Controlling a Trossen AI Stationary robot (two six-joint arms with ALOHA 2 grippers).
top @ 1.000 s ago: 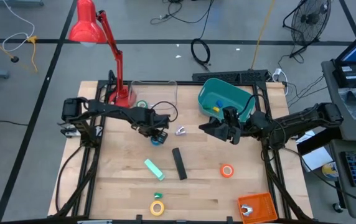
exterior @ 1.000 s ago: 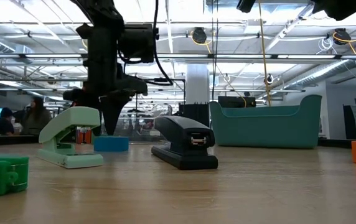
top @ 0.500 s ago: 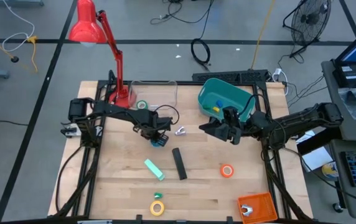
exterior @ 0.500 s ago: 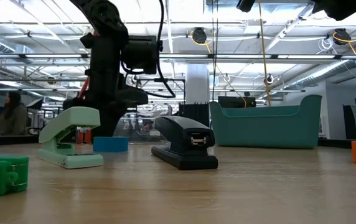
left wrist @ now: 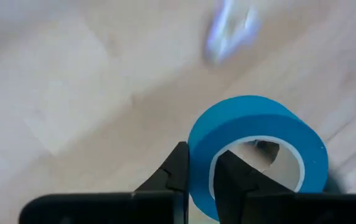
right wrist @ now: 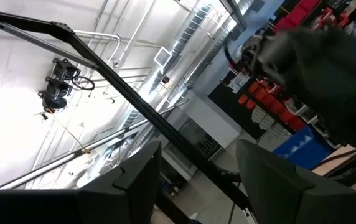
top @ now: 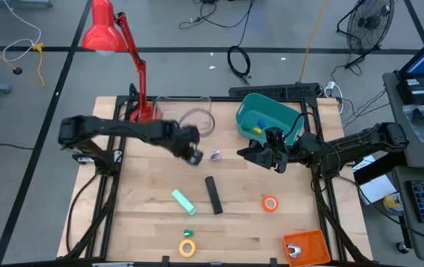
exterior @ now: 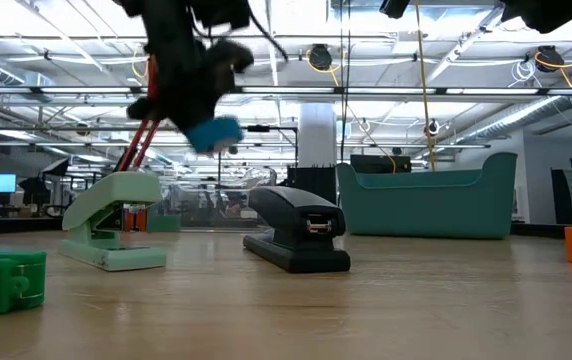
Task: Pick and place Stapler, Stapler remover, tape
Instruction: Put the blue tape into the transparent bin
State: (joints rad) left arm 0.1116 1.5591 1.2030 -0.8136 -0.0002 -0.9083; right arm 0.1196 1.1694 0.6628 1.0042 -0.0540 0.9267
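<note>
From the overhead camera I see my left gripper just left of and below the centre of the frame, over the pale wooden table; its fingers are pinched on the wall of the blue ring-shaped tape roll, one finger inside the pale core and one outside, as the left wrist camera shows. At table height the roll hangs clear of the wood, upper left of frame. My right gripper sits right of centre, beside the teal plastic bin, fingers spread and holding nothing. The slim black bar-shaped stapler lies on the table, slightly below centre, with the mint green stapler just left of it. The orange tape roll lies lower right, the yellow tape roll at bottom centre. A small silvery thing rests between the two grippers; I cannot tell what it is. The red desk lamp stands upper left.
</note>
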